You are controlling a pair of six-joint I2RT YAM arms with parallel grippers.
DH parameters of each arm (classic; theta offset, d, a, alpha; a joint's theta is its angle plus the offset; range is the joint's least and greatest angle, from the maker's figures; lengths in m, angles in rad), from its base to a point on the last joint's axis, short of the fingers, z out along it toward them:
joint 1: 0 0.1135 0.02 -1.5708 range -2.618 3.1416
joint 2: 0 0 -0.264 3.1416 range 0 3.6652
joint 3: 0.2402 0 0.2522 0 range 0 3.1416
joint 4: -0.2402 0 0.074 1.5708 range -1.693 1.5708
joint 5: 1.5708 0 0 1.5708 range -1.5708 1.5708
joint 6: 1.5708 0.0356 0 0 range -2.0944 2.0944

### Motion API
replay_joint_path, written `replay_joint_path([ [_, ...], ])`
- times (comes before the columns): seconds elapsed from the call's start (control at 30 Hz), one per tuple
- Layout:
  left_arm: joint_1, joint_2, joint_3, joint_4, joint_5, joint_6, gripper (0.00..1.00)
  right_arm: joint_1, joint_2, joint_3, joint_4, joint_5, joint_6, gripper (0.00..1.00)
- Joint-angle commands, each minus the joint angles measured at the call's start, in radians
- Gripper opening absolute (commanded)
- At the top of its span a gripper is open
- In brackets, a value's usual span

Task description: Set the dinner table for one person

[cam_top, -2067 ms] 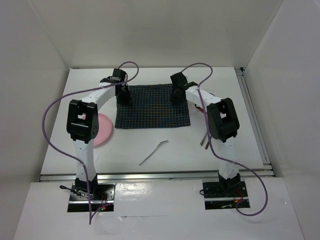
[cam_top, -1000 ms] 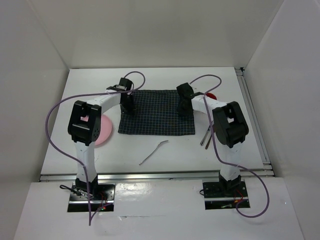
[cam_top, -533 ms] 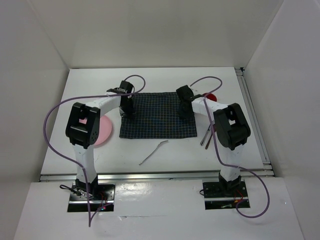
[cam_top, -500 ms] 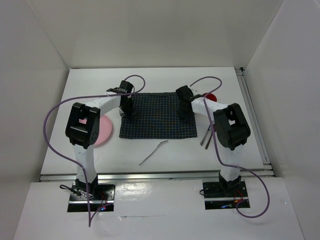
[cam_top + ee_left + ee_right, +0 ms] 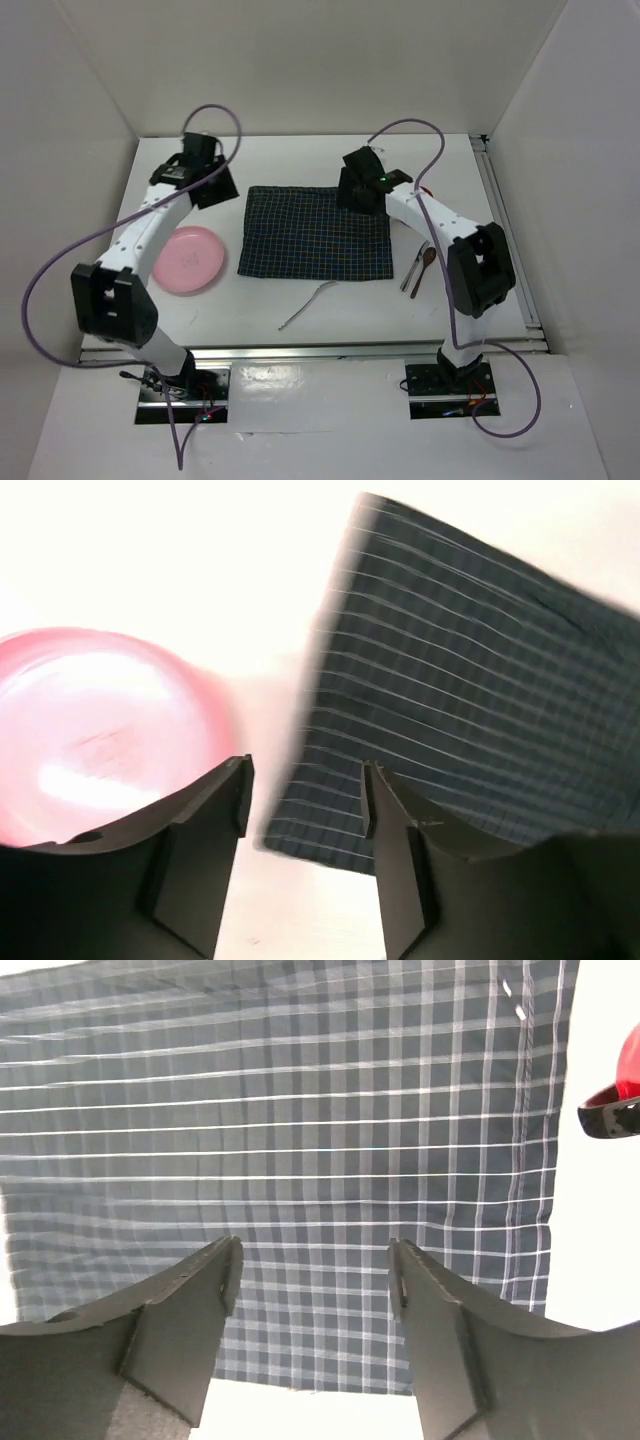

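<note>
The dinner table (image 5: 300, 160) is a white rectangular worktop that fills the floor of the white-walled enclosure. Its long axis runs left to right across the top view, with silver rails (image 5: 300, 350) along its near and right edges.

Near the left edge, about midway between far and near, lies a round pink plate (image 5: 188, 260). Above the strip of table between the plate and the mat hangs the left gripper (image 5: 212, 188). Its jaws are spread apart with nothing between them. The wrist view shows bare white surface and the mat's near left corner through the gap, with the plate to one side.

A dark navy checked cloth mat (image 5: 315, 235) lies flat in the middle of the table. Its long side lies roughly parallel to the table's long edges. Between the mat's near edge and the near rail, a slim silver utensil (image 5: 305, 305) lies on a diagonal, clear of the cloth.

The right gripper (image 5: 352, 192) hangs over the far right part of the mat. Its fingers (image 5: 170, 1340) are parted wide, and only the checked cloth shows between them. It grips nothing, and it is clear of the cloth.

Just past the mat's right edge, a brown spoon (image 5: 424, 266) and a second slim dark utensil lie side by side, pointing from far to near. A red object (image 5: 625, 1080) shows at the right wrist view's edge, beyond the mat's side.
</note>
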State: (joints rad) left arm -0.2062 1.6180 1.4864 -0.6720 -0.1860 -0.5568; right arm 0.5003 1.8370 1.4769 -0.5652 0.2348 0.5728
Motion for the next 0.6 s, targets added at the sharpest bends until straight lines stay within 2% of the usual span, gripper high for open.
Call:
replay_joint_path([
  [0.0, 0.201, -0.137, -0.131, -0.06, -0.081, -0.17, 0.64, 0.02, -0.122, 0.048, -0.036, 0.003, -0.019, 0.74],
  [0.07, 0.301, -0.209, -0.271, -0.04, -0.017, -0.218, 0.74, 0.029, -0.172, 0.011, -0.024, -0.017, -0.019, 0.77],
  [0.1, 0.397, -0.281, -0.322, -0.022, 0.07, -0.244, 0.76, 0.029, -0.188, 0.0, -0.024, -0.031, -0.019, 0.8],
  [0.13, 0.437, -0.312, -0.415, 0.01, 0.104, -0.244, 0.8, 0.038, -0.214, -0.018, -0.024, -0.031, -0.019, 0.8],
  [0.17, 0.47, -0.335, -0.454, 0.023, 0.124, -0.255, 0.83, 0.038, -0.223, -0.018, -0.024, -0.031, -0.019, 0.82],
  [0.23, 0.527, -0.351, -0.517, 0.009, 0.143, -0.276, 0.96, 0.038, -0.237, -0.039, -0.024, -0.042, -0.019, 0.84],
  [0.43, 0.663, -0.302, -0.607, 0.049, 0.267, -0.267, 0.96, 0.047, -0.255, -0.072, -0.035, -0.063, -0.019, 0.84],
  [0.57, 0.696, -0.23, -0.675, 0.114, 0.318, -0.258, 0.93, 0.047, -0.275, -0.093, -0.044, -0.063, -0.019, 0.84],
])
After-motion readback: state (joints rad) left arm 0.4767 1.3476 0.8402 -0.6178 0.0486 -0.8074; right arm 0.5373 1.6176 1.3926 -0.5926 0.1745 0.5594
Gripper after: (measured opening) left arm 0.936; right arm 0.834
